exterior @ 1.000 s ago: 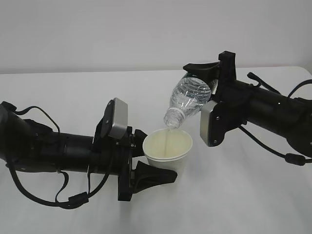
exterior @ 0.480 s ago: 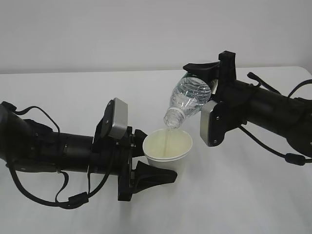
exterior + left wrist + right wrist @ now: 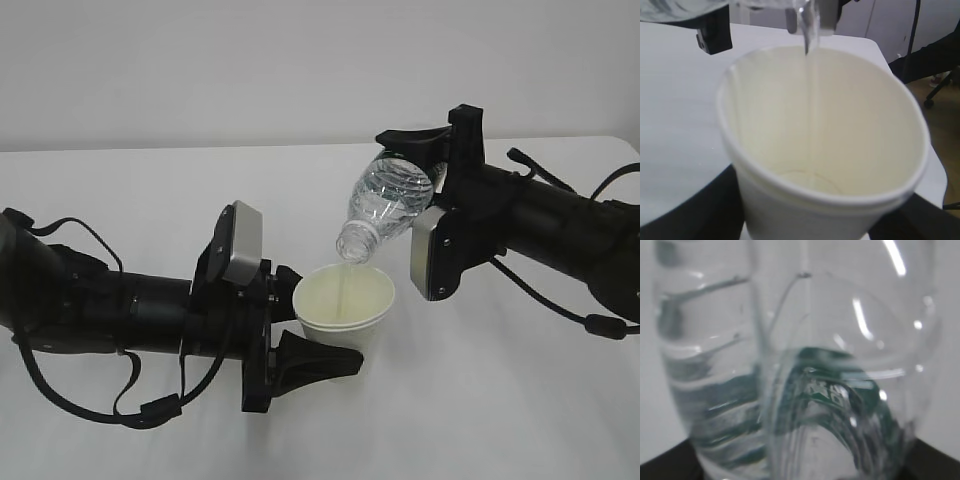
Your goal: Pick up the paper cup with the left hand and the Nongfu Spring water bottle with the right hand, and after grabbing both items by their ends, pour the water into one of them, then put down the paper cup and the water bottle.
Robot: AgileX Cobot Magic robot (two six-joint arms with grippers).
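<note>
The white paper cup [image 3: 345, 308] with its cream inside is held just off the table, my left gripper [image 3: 300, 325] shut on its lower body. In the left wrist view the paper cup [image 3: 830, 130] fills the frame, black fingers [image 3: 695, 210] at both bottom corners. The clear Nongfu Spring water bottle [image 3: 385, 205] is tilted mouth-down over the cup, my right gripper [image 3: 430, 165] shut on its base end. A thin stream of water [image 3: 345, 285] falls into the cup, and the water [image 3: 810, 75] shows as a clear thread. The bottle [image 3: 800, 380], with its green label, fills the right wrist view.
The white table [image 3: 520, 400] spreads around both arms. The left arm's black cables [image 3: 90, 400] loop down onto the table at the left. A cable [image 3: 600, 325] trails from the right arm near the right edge. A pale wall stands behind.
</note>
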